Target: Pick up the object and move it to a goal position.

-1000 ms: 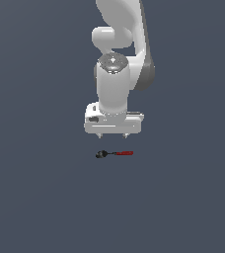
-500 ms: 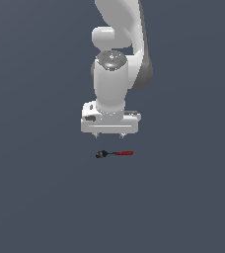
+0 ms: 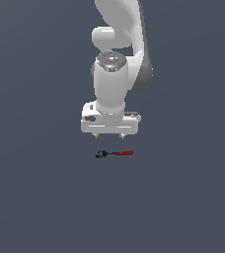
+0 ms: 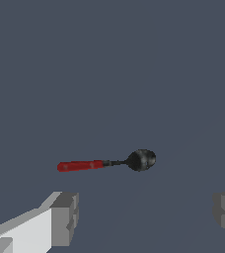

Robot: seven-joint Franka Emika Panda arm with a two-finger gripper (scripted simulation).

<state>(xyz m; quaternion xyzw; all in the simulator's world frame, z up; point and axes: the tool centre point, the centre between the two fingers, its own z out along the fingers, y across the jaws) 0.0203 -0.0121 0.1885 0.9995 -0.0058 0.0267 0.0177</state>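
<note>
In the wrist view the two grey fingertips (image 4: 65, 217) sit nearest the camera, one at each side of the picture with a wide stretch of bare floor between them, so the jaws stand open and hold nothing. Just beyond the fingertips, past the gap and not yet between them, lies the tool (image 4: 107, 163) flat on the floor: its red handle points toward the side of the finger that shows its white mount, a thin dark shaft joins it, and the black rounded head sits closer to the middle of the gap, slightly toward the other finger. The tool lies roughly parallel to the line running from one fingertip to the other, and neither finger touches it. The plain dark grey floor (image 4: 109, 64) spreads away behind it without any mark. In the exterior view the gripper (image 3: 110, 134) hangs with its short fingertips pointing straight down from a wide white hand, and the tool (image 3: 114, 153) rests on the floor (image 3: 35, 197) a little below those tips, clear of them, with its black head under the exterior view's left fingertip and the red handle reaching past the exterior view's right one. Above the hand rises the thick white wrist and, farther back, the arm (image 3: 119, 44) bending upward out of the picture.
</note>
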